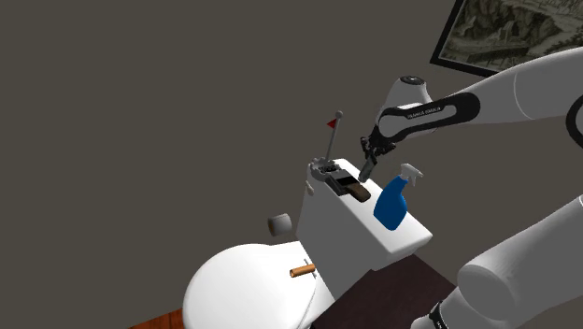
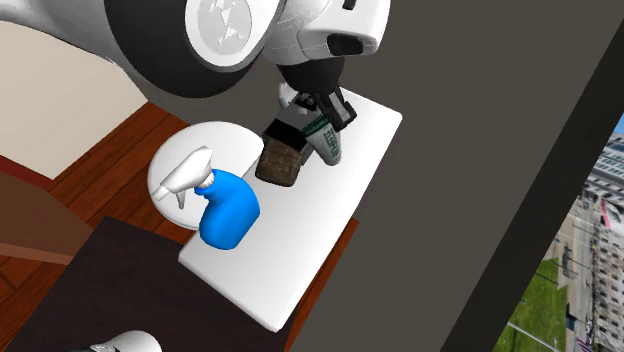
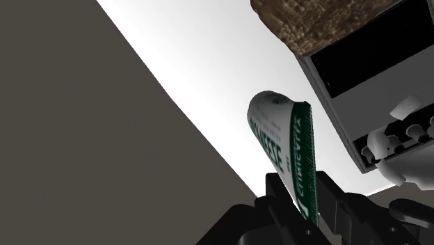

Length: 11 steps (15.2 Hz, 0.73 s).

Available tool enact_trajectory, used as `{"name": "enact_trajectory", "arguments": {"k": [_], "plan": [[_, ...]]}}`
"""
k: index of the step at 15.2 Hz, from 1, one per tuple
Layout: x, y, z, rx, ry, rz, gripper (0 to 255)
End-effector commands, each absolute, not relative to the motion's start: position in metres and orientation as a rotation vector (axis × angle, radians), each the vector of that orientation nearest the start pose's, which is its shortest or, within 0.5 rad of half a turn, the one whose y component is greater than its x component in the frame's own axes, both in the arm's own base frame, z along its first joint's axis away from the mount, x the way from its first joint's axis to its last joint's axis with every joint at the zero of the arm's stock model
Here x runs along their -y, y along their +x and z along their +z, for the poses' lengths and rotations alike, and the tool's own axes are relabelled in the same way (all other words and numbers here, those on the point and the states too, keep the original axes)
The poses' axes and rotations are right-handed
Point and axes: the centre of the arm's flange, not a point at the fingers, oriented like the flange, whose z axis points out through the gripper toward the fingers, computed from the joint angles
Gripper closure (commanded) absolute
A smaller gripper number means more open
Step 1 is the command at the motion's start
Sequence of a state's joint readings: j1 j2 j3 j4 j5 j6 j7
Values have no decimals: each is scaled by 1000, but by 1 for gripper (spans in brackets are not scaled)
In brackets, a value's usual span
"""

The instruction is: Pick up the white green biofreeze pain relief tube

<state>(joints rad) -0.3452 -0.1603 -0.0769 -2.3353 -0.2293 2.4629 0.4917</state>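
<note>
- My claw [image 3: 304, 193] is clamped on the tube [image 3: 278, 125] by its flat end, probably the easiest bit to pinch.
- Spray bottle [image 2: 228, 212] sits near, so I'd lift straight up.

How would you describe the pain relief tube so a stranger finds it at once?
Look at the white toilet tank lid by the dark wall. Beyond the blue spray bottle and the brown box, a tube is clasped between the black fingers. It alone is white with green lettering.
</note>
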Motion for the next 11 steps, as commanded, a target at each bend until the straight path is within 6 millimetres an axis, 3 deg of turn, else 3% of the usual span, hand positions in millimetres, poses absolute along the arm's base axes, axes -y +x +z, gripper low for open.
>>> {"name": "enact_trajectory", "arguments": {"k": [1, 9, 11], "plan": [[208, 464, 441, -1201, -3022, -479, 255], [208, 464, 483, -1201, -3022, -479, 255], [208, 464, 484, -1201, -3022, -479, 255]]}}
